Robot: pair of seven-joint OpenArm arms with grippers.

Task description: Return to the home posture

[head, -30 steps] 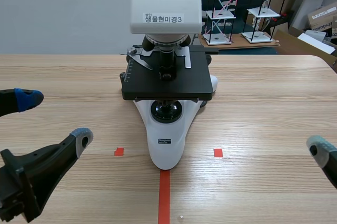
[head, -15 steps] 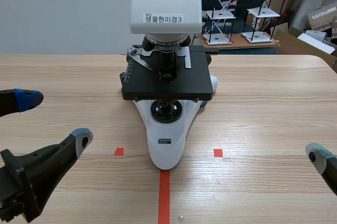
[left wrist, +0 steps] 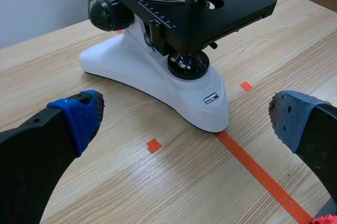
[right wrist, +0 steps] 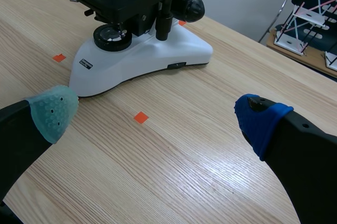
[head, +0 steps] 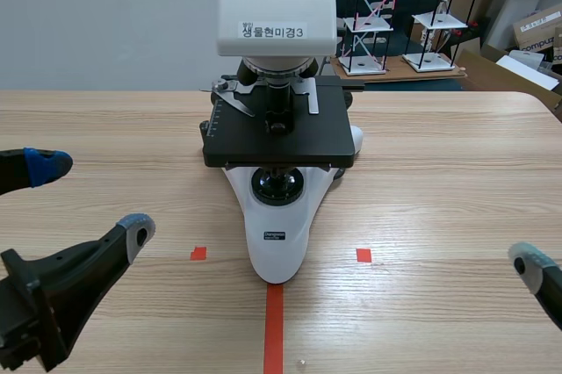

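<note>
A white microscope with a black stage stands at the middle of the wooden table; it also shows ahead of each gripper in the wrist views, as the microscope and the microscope. My left gripper hangs low at the left, open and empty, its fingers wide apart. Only one fingertip of my right gripper shows at the scene's right edge; the right wrist view shows it open, fingers spread with nothing between them.
White and black shelf models and cardboard boxes stand beyond the table's far right edge. A grey wall runs behind the table on the left.
My right gripper has drawn slightly lower. The left gripper and the microscope have not moved.
</note>
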